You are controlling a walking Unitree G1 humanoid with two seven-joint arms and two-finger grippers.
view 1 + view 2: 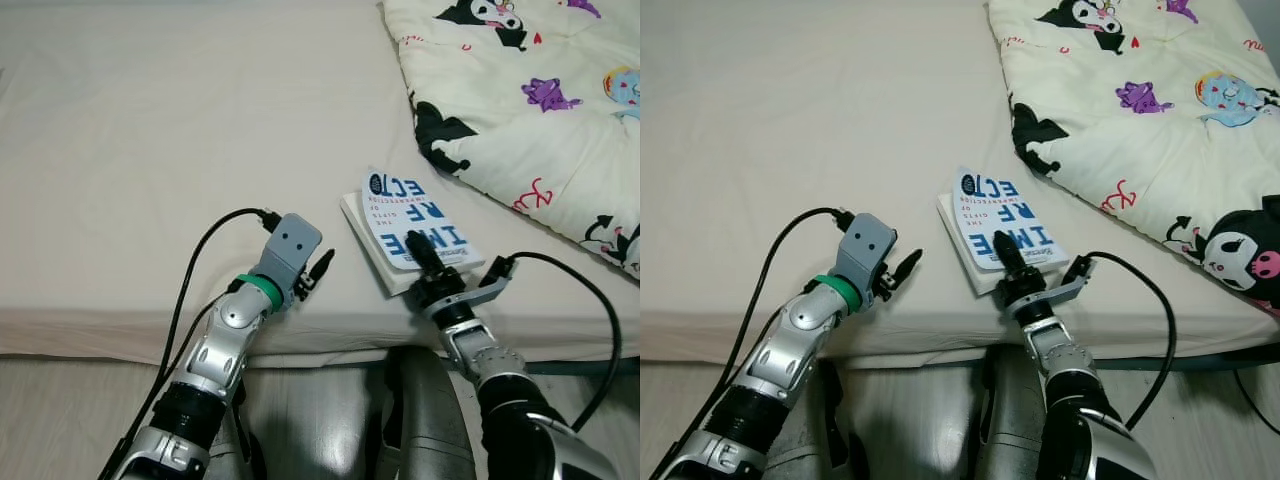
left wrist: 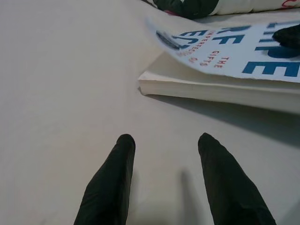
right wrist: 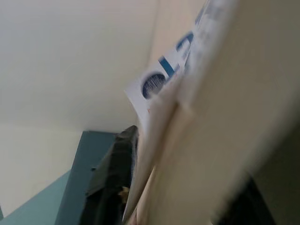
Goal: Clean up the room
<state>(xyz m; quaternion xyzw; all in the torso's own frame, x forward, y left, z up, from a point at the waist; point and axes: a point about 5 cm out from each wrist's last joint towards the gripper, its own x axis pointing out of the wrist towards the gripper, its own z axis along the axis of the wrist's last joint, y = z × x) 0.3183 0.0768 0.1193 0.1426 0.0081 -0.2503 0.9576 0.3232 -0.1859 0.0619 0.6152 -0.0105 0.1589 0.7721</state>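
A white book [image 1: 400, 205] with blue lettering lies on the beige bed [image 1: 150, 150] near its front edge, its cover curling up. My right gripper [image 1: 428, 265] is shut on the book's near edge, with one black finger on top of the cover. In the right wrist view the book [image 3: 211, 117] sits between the fingers [image 3: 112, 178]. My left gripper [image 1: 320, 268] rests open on the sheet just left of the book, touching nothing. In the left wrist view its fingertips [image 2: 125, 140] point at the book's side [image 2: 211, 86].
A cream quilt [image 1: 520, 90] printed with cartoon figures lies bunched at the bed's back right, close behind the book. The left and middle of the mattress are bare sheet. Pale floor [image 1: 60, 420] shows below the bed's front edge.
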